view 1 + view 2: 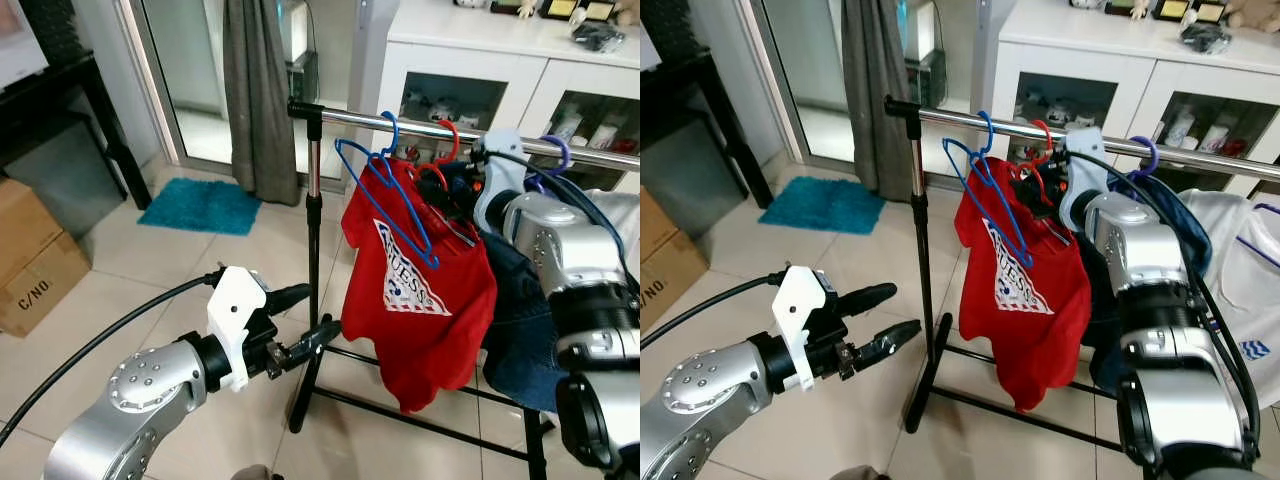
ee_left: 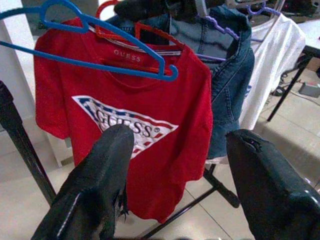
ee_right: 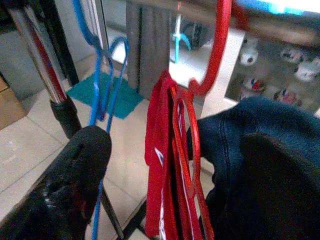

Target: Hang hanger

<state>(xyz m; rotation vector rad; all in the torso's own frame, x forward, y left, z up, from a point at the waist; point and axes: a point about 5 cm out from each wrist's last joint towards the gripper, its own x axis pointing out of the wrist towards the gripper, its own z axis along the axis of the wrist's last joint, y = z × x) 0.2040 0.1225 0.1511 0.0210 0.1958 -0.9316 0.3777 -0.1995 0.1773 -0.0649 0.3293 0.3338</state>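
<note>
Our right hand is open around the red hanger, left hand open and empty; pulling back carelessly could snag it off the rail.

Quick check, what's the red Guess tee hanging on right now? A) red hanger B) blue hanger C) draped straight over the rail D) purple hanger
A: the red hanger hooks over the rail and runs through the collar of the red tee; the blue hanger hangs bare in front of it.

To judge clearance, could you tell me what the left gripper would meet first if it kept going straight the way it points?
Probably the red T-shirt: the left gripper, fingers open, aims at its printed front. The rack's black upright post stands just aside, though depth is uncertain.
</note>
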